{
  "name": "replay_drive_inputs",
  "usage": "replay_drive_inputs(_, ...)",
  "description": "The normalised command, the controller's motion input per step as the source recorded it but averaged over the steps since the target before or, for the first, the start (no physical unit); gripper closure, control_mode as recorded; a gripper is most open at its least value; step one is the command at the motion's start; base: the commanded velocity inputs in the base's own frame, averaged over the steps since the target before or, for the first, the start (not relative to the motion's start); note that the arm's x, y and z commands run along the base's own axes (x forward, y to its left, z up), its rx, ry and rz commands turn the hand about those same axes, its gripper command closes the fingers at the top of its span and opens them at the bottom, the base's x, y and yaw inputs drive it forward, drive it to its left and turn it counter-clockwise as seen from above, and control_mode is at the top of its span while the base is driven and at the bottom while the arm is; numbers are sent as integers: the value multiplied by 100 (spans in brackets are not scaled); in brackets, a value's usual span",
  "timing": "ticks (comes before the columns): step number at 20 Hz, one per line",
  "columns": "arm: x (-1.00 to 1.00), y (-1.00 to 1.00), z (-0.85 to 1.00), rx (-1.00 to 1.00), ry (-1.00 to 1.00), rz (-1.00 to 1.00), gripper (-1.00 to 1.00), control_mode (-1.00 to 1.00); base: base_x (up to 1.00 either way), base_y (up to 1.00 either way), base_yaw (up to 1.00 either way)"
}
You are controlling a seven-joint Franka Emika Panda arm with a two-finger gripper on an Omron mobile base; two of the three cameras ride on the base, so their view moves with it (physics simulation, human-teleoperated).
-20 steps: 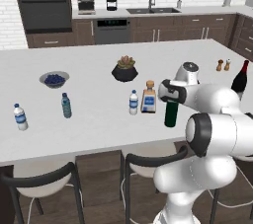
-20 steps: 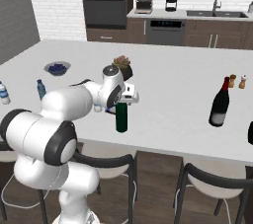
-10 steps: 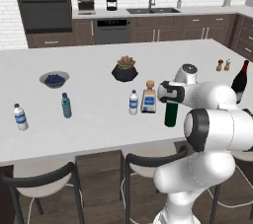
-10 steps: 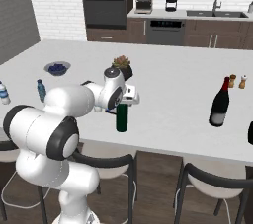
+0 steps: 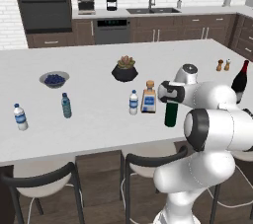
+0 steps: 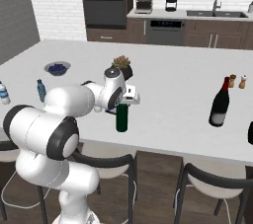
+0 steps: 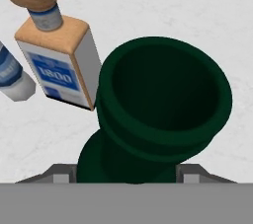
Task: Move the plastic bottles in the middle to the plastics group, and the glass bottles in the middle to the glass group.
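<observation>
Two pincer (image 5: 170,93) jaws narrowed on green bottle (image 5: 171,113) neck (upright)

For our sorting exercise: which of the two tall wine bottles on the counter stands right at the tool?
The dark green wine bottle, beneath the tool; the red-necked one stands far right.

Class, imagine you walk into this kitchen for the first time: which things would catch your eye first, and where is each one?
The big white robot arm at the island's near edge draws the eye first, its end effector at the neck of a dark green wine bottle standing upright on the white counter. Just left of it stand a square clear bottle with a tan stopper and a small water bottle. Far right stands a dark wine bottle with a red neck.
</observation>
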Motion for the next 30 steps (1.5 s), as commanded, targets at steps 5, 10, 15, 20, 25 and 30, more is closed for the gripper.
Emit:
replay_drive_inputs(5, 0, 0, 0, 0, 0, 0, 100, -100, 0, 0, 0)
replay_drive_inputs(10, -9, -4, 9, -3, 0, -1, 100, -100, 0, 0, 0)
replay_drive_inputs(15, -24, -64, 41, 0, 0, -8, 100, -100, 0, 0, 0)
replay_drive_inputs(20, -2, -83, 33, 0, 0, -9, 100, -100, 0, 0, 0)
replay_drive_inputs(25, 0, -83, 8, 0, 0, -8, 100, -100, 0, 0, 0)
replay_drive_inputs(30, -7, -72, -9, 0, -5, -7, 100, -100, 0, 0, 0)
